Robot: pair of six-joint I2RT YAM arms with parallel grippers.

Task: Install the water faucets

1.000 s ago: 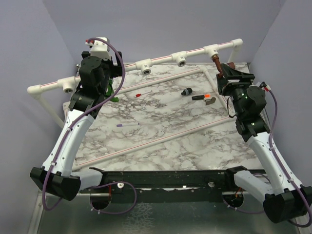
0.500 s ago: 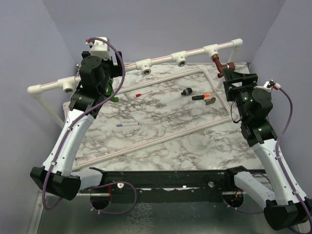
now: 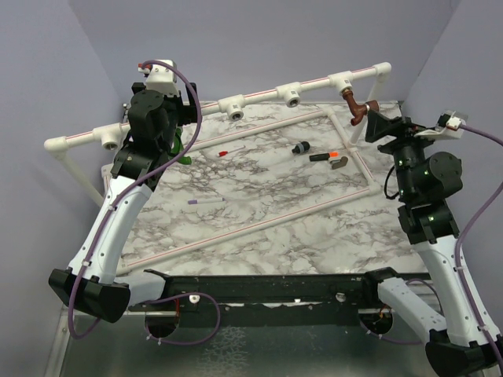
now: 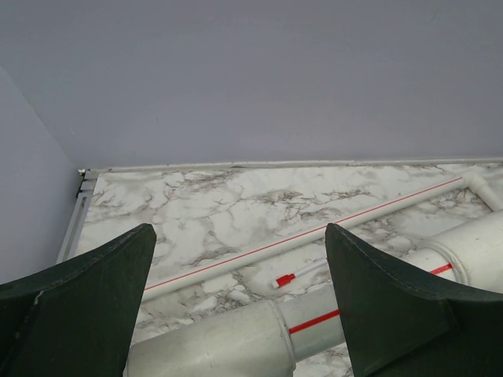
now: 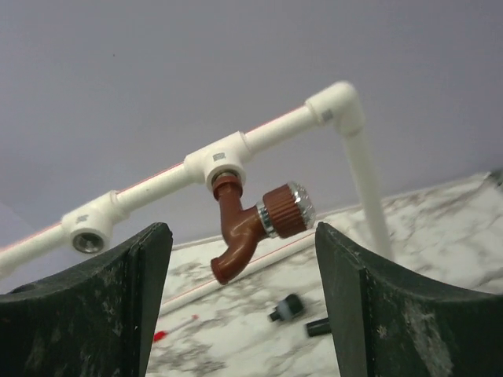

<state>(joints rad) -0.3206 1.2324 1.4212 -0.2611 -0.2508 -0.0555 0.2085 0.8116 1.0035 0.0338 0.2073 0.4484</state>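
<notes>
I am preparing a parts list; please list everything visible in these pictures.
white plastic pipe rail with T-fittings: one, white with red stripe, raised along the far edge
reddish-brown curved plastic faucet: one, in the rail's rightmost T-fitting
bright green plastic faucet: one, far left below the rail, partly hidden
thin white rods with red line: several, flat on the table
white pen-like sticks: two, red-tipped and purple-tipped, centre-left
small dark loose parts: three, right of centre
marble-patterned table: one, white-grey
left end effector, right end effector: two, dark, both open
</notes>
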